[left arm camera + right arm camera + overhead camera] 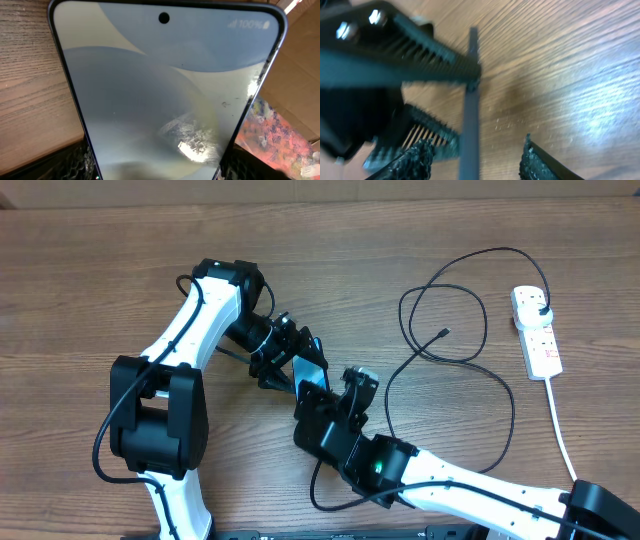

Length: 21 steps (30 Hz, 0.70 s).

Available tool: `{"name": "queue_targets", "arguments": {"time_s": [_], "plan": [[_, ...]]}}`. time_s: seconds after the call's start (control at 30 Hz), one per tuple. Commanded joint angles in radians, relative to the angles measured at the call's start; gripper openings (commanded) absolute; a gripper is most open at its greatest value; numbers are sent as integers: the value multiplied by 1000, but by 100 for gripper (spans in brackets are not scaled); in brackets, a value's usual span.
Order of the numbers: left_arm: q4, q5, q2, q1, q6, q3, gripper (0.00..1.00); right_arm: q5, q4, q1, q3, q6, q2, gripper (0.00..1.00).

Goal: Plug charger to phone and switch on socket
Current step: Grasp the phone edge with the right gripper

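Left tool (pixel 285 360) is pinching the phone (pixel 160 90) across its width, with the mesh pads (pixel 75 160) on both long edges around mid-length. The phone is held up off the worktop (pixel 100 280), roughly mid-table, screen facing the left wrist camera.

Phone long axis runs crosswise to the left tool. The punch-hole camera end points away from the right arm, up in the overhead view. So the charge-port end is likely the one at the right tool; the port itself is not visible.

Right tool (pixel 477 160) is spread, straddling the phone's end opposite the punch-hole. In the right wrist view the phone shows edge-on as a thin dark bar between the two fingertips. It sits roughly midway with a clear gap to each, so it is not yet clamped.

Key relation: the phone is already between the right jaws, its thin side across the gap and its long axis running away from them toward the left tool. Squeezing would grip front and back faces. This is probably a handover.

Charger (pixel 498 249) is looped on the worktop to the right. Its connector tip (pixel 443 333) lies loose, well apart from the phone, with the right arm nearer to it. The plug head (pixel 541 304) sits in the socket (pixel 540 345) at the far right. Switch state is too small to tell.
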Motion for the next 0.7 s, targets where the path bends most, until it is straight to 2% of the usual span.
{"name": "queue_targets", "arguments": {"time_s": [0.0, 0.13, 0.43, 0.67], "plan": [[-3, 47, 5, 3, 21, 24, 61, -16, 19, -24, 4, -1, 9, 56], [-3, 47, 5, 3, 21, 24, 61, -76, 45, -25, 4, -1, 22, 55], [-2, 47, 5, 3, 21, 24, 61, -77, 51, -26, 4, -1, 53, 43], [2, 46, 5, 3, 21, 24, 61, -77, 74, -24, 4, -1, 52, 25]]}}
